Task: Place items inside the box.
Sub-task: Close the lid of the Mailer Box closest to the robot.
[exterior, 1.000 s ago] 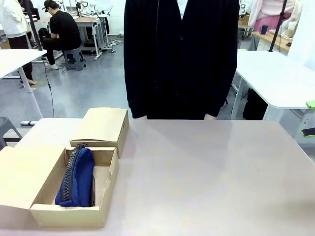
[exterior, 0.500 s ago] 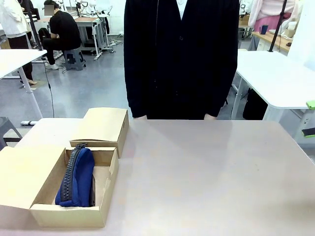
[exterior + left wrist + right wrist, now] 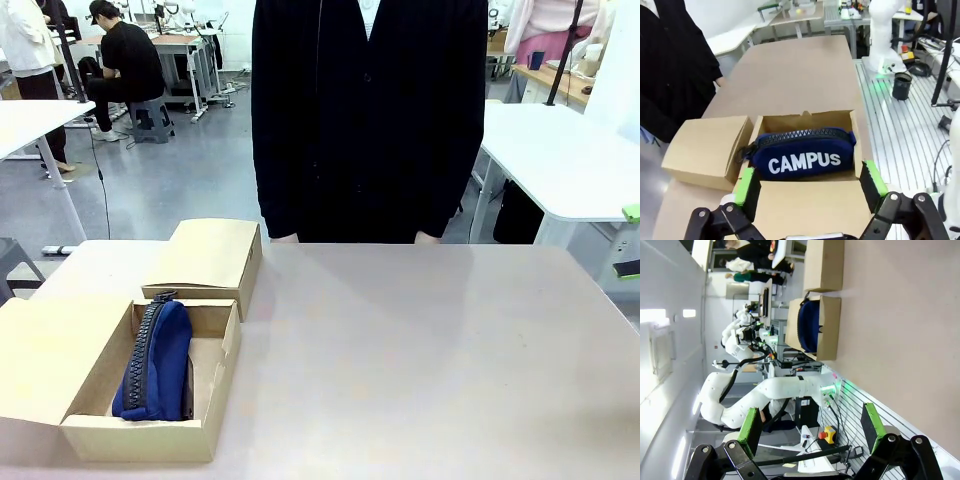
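Our left gripper (image 3: pixel 807 190) hangs wide open and empty above the open tan cardboard box (image 3: pixel 855 145), where the navy zip pouch with white "CAMPUS" lettering (image 3: pixel 802 154) lies. Our right gripper (image 3: pixel 810 427) is open too. Descending carelessly, we risk catching the box flap.

Landmark: open box (image 3: pixel 150 435), near-left corner of table (image 3: pixel 420 350).
CAMPUS pouch (image 3: pixel 155 362) inside open box, on edge, zip up, against box's left wall; right part of box floor bare.
Open box's lid flap (image 3: pixel 50 360) lies flat, left of box.
Closed box (image 3: pixel 208 258) just behind open box, touching or nearly touching its far wall.
Person (image 3: pixel 368 120) behind table, far side, right of both boxes.
Left gripper (image 3: pixel 807 187) above flap side of open box, pouch between its spread fingers in wrist view.
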You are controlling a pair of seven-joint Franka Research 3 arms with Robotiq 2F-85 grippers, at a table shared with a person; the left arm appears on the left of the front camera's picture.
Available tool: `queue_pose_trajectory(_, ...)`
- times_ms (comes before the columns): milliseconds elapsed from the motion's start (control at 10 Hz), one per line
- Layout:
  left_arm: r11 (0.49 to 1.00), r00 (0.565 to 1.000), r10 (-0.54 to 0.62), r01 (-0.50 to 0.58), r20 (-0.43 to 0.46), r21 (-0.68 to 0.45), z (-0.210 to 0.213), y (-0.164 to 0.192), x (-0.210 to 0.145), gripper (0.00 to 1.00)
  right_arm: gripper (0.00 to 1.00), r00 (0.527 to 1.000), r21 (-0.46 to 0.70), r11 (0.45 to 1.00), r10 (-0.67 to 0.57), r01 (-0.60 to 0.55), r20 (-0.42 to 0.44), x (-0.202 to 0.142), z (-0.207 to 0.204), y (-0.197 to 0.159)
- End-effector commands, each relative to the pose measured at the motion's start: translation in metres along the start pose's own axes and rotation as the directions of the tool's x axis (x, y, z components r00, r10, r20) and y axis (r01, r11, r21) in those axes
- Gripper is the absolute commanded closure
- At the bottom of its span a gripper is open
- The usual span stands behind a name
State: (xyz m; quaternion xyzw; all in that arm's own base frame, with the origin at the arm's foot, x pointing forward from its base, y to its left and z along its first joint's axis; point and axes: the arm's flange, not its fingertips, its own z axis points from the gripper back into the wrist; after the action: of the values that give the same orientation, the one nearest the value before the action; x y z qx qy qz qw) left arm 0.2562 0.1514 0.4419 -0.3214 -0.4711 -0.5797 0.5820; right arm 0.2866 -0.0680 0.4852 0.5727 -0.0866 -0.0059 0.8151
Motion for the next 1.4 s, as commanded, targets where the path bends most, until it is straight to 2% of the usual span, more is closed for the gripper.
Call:
queue_pose_trajectory(0, 0.969, 0.957, -0.097, 0.154, -0.274, 0.193, 0.013, 0.008, -0.012, 0.0, 0.0, 1.0, 0.019, 1.0, 0.016, -0.016, 0.004, 0.001, 0.002, 0.002)
queue_pose_trajectory(100, 0.962, 0.926, -0.076, 0.166, -0.37, 0.218, 0.031, 0.019, -0.021, 0.0, 0.0, 1.0, 0.019, 1.0, 0.016, -0.016, 0.004, 0.001, 0.002, 0.002)
queue_pose_trajectory(200, 0.965, 0.904, -0.05, 0.153, -0.424, 0.214, 0.053, 0.027, -0.028, 0.0, 0.0, 1.0, 0.019, 1.0, 0.016, -0.016, 0.004, 0.001, 0.002, 0.002)
queue_pose_trajectory(300, 0.948, 0.839, -0.012, 0.182, -0.544, 0.26, 0.075, 0.035, -0.037, 0.0, 0.0, 1.0, 0.019, 1.0, 0.016, -0.016, 0.004, 0.001, 0.002, 0.002)
queue_pose_trajectory(500, 0.953, 0.832, 0.046, 0.13, -0.553, 0.274, 0.102, 0.043, -0.06, 0.0, 0.0, 1.0, 0.019, 1.0, 0.016, -0.016, 0.004, 0.001, 0.002, 0.002)
queue_pose_trajectory(600, 0.956, 0.797, 0.062, 0.126, -0.601, 0.265, 0.103, 0.046, -0.079, 0.0, 0.0, 1.0, 0.019, 1.0, 0.016, -0.016, 0.004, 0.001, 0.002, 0.002)
queue_pose_trajectory(900, 0.976, 0.698, 0.004, 0.152, -0.716, 0.154, 0.091, 0.047, -0.136, 0.0, 0.0, 1.0, 0.019, 1.0, 0.016, -0.016, 0.004, 0.001, 0.002, 0.002)
queue_pose_trajectory(1100, 0.989, 0.642, 0.017, 0.102, -0.766, 0.107, 0.082, 0.047, -0.162, 0.0, 0.0, 1.0, 0.019, 1.0, 0.016, -0.016, 0.004, 0.001, 0.002, 0.002)
queue_pose_trajectory(1300, 0.996, 0.7, 0.014, 0.055, -0.714, 0.073, 0.064, 0.041, -0.178, 0.0, 0.0, 1.0, 0.019, 1.0, 0.016, -0.016, 0.004, 0.001, 0.002, 0.002)
